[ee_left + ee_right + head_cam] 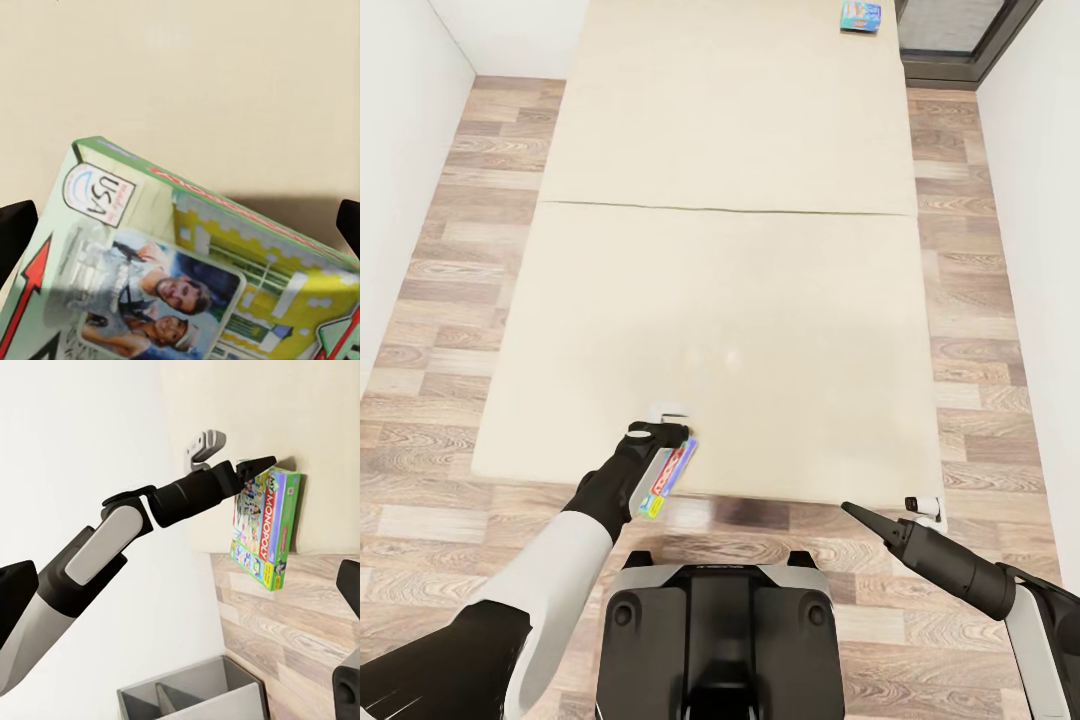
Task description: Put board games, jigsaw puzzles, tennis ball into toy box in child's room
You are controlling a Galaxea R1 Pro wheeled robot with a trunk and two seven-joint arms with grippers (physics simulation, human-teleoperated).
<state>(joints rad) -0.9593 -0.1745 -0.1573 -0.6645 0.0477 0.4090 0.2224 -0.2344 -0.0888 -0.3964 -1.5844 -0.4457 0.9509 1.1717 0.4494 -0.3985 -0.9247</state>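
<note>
A yellow-green-red board game lies flat, jutting over the near edge of the bed, with my left gripper open above it. The left wrist view has its printed lid close up between the two dark fingers, above the cream mattress. From the right wrist view, the left gripper is over the box, not gripping it. A smaller blue board game lies at the bed's far right corner. My right gripper hangs open over the floor, right of the box.
Wood floor runs along both sides of the bed between white walls. A dark door frame stands at the far right. A small white fitting sits by the bed's near right corner. The robot's base is a short way back from the bed's foot.
</note>
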